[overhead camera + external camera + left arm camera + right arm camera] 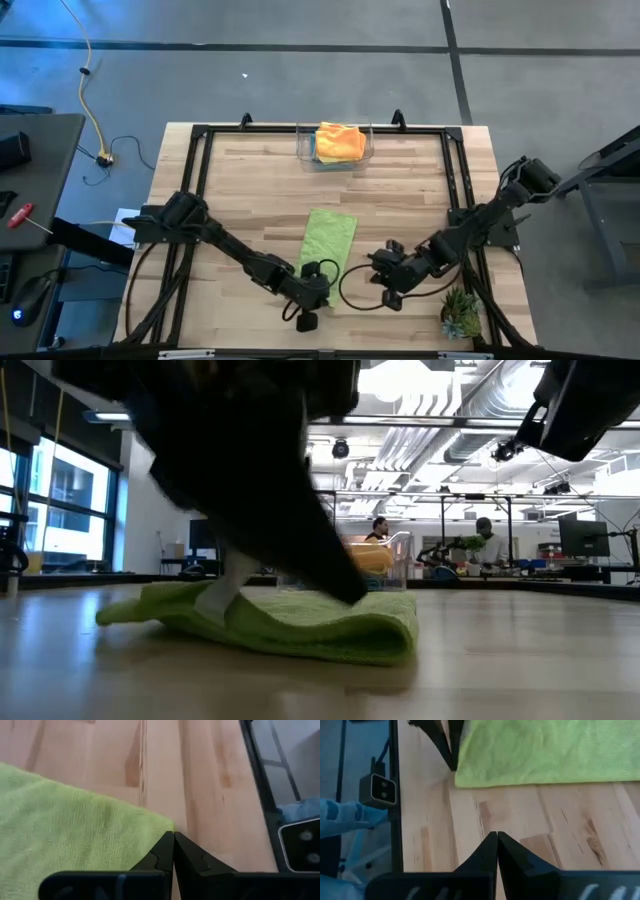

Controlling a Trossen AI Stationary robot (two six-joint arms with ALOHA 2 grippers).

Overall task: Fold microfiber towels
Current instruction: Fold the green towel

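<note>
Lime green towel (329, 243) lies folded, left gripper (173, 836) clenched at its corner, right gripper (497, 836) clenched empty nearby

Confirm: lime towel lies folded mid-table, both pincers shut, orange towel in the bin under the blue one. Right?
Not quite. The high view shows the orange towel on top in the bin, with the blue one beneath. The lime towel does lie folded, and the left pincer and right pincer are shut.

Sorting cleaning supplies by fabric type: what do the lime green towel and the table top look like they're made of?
Lime green towel: soft microfiber-like cloth, matte, with a fuzzy nap. Table top: light wood, probably butcher-block, showing plank seams and grain under a smooth, faintly glossy finish.
</note>
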